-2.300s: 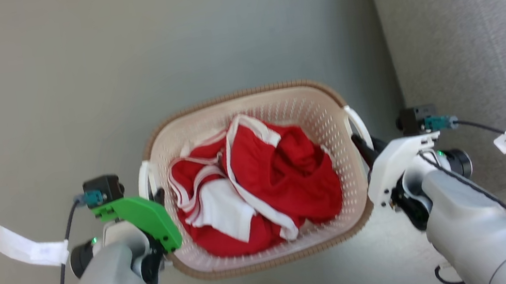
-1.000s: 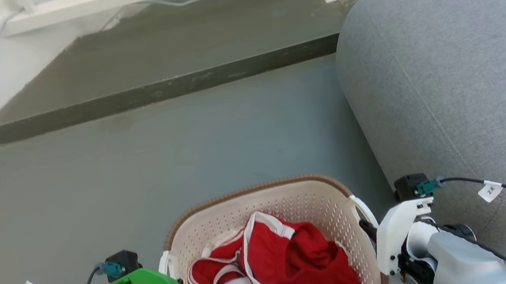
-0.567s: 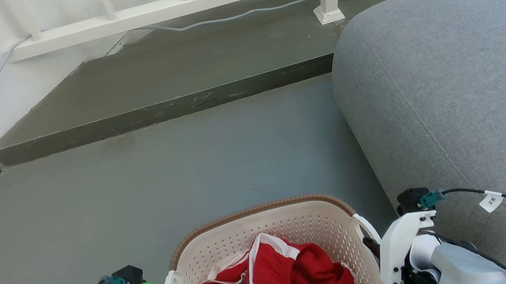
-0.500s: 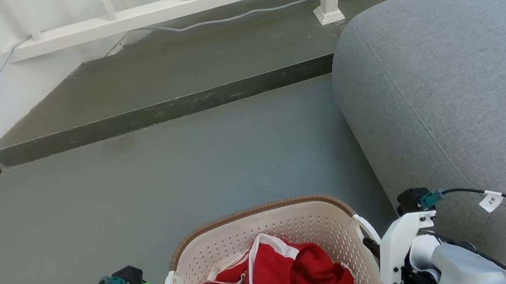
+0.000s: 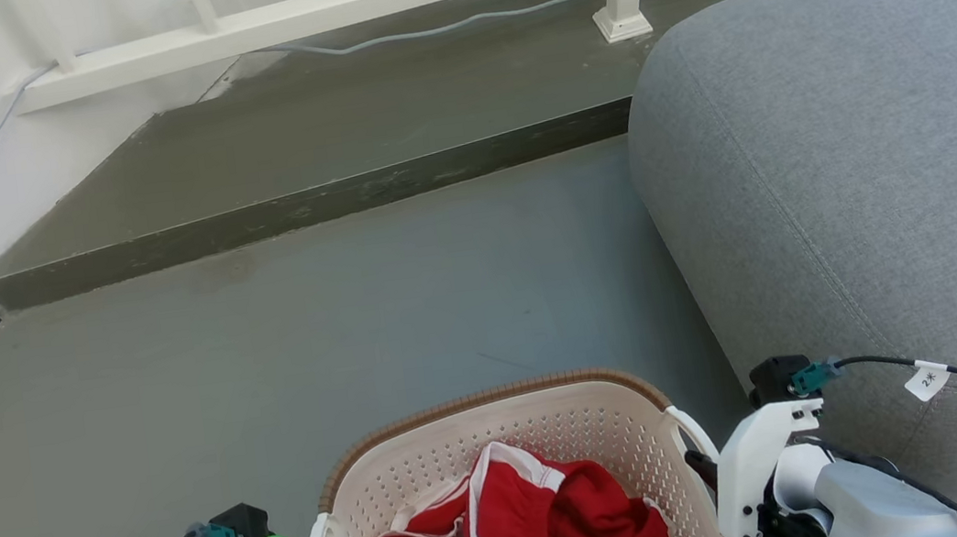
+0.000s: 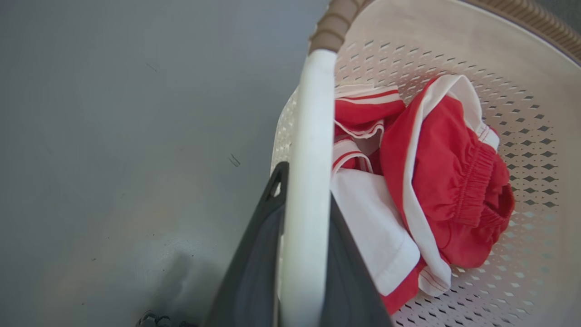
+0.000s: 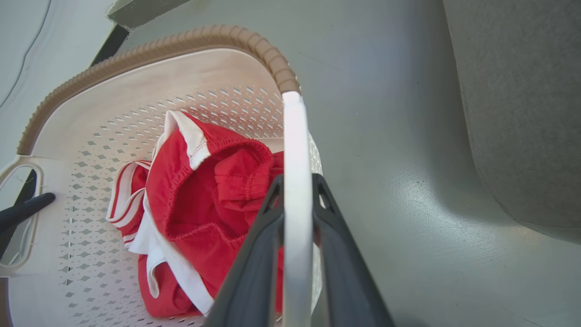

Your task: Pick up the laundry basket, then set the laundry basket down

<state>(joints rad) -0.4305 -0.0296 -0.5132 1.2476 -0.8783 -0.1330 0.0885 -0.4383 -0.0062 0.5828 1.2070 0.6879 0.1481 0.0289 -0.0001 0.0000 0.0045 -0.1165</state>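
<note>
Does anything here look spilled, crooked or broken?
Nothing stands out. The left gripper and right gripper each clamp a side handle of the basket. The clothes lie bunched inside, none on the floor.

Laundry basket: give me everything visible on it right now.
The laundry basket is a rounded-rectangular tub of cream-white perforated plastic with a brown woven-look rim and a white loop handle on each short side. It is held upright, mouth up, beside but apart from the grey sofa. Crumpled red and white clothes lie inside. The left gripper is shut on the left handle, the right gripper on the right handle. Its base is lifted off the floor.
</note>
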